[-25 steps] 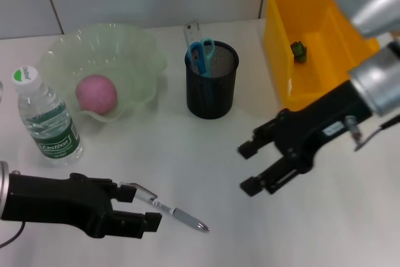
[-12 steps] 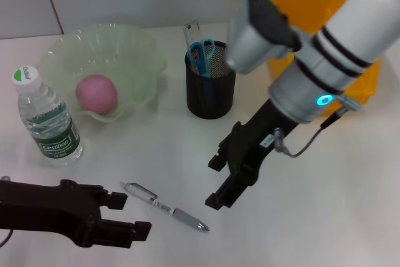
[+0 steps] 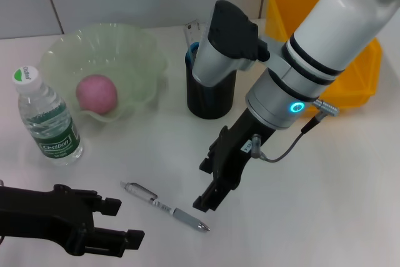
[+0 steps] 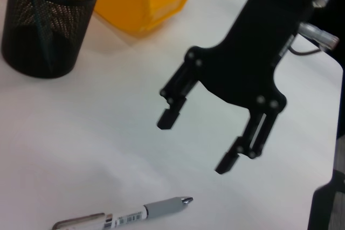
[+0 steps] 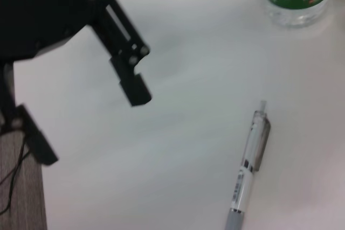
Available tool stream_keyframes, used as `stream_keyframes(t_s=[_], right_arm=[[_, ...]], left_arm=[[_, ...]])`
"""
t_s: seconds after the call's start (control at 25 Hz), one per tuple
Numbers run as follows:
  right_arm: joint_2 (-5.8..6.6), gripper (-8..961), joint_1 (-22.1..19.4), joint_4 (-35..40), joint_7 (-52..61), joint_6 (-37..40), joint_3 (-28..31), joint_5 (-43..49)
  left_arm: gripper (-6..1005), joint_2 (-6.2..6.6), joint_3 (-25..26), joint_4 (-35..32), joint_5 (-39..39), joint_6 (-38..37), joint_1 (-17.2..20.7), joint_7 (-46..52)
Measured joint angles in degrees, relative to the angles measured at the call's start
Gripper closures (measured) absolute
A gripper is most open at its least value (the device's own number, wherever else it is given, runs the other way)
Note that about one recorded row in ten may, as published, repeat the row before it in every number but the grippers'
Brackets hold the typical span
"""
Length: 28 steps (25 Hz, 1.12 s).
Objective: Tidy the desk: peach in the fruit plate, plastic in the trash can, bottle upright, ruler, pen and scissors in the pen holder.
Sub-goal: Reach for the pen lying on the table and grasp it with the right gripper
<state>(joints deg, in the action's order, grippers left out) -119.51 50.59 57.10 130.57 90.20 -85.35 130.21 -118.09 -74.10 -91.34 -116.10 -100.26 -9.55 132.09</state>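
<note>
Green and see-through, the fruit plate [image 3: 100, 60] sat at the back of the white desk [image 3: 325, 204], on the robot's left side, and the pink peach [image 3: 96, 94] lay inside it. Just beside the plate, nearer the robot, the water bottle [image 3: 45, 119] stood upright with its cap on. Near the middle of the desk stood the black mesh pen holder [image 3: 209, 95]. A ruler [image 3: 194, 32] stuck up out of it at the back, and a bit of blue, the scissors [image 3: 193, 48], showed at its rim, though the right arm hid most of the holder's top. Behind the arm, on the robot's right, was the yellow trash can [image 3: 350, 79]; the arm covered its inside, so what was in it could not be seen. The pen [image 3: 164, 207] was not in the holder. It lay flat on the bare desk close to the robot, with its silver tip pointing to the robot's right. The right gripper [image 3: 209, 182] hung just above the desk near the pen's tip end, its two black fingers spread apart with nothing between them. It was not touching the pen. The left gripper [image 3: 119, 222] was well above the front edge of the desk on the left, short of the clip end of the pen, with its fingers apart too and holding nothing.
</note>
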Motion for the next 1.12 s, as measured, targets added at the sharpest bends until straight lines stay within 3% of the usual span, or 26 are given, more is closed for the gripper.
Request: stream_keyframes(t_s=[0.32, 0.76, 1.12], right_arm=[[-0.02, 148, 0.58, 0.1, 2.01, -0.57, -2.09, -0.42], [-0.07, 149, 0.74, -0.19, 3.74, -5.04, -8.17, -2.67], [-0.14, 150, 1.11, -0.34, 9.13, -9.21, -14.28, -3.45]], left_arm=[[213, -0.04, 1.59, 0.14, -0.03, -2.4, -0.03, -2.99], [214, -0.12, 9.38, 2.3, -0.05, -3.07, -0.08, -5.75], [214, -0.1, 9.96, 2.4, 0.08, -4.58, 0.02, -5.76]])
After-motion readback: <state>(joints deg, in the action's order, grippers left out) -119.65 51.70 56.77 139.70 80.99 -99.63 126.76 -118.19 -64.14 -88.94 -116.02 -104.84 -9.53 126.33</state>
